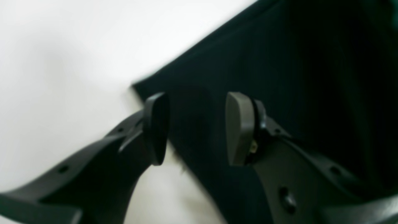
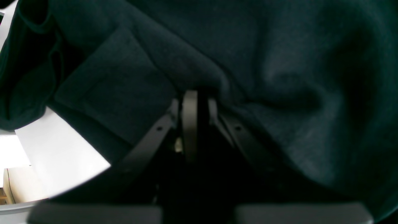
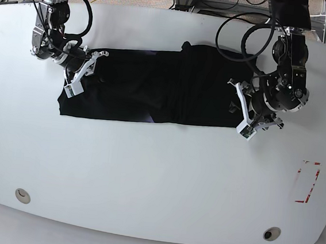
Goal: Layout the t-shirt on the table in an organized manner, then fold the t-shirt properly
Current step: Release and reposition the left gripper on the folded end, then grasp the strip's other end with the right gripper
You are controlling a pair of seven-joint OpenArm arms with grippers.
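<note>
Lying toward the far edge of the white glossy surface (image 3: 158,173), the black cloth t-shirt (image 3: 154,89) forms a flat band. The right gripper (image 2: 194,109) is clamped on its cloth; the left gripper (image 1: 197,127) gapes, empty, over its corner.

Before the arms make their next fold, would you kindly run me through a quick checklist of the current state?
1. Right end effector shut on the t-shirt: ok.
2. Left end effector open, over the shirt's corner: ok.
3. Left end effector holding cloth: not ok, nothing between its pads.
4. Shirt lying as a flat band on the table: ok, slight wrinkles.
5. Print side facing up or down: cannot tell.
</note>
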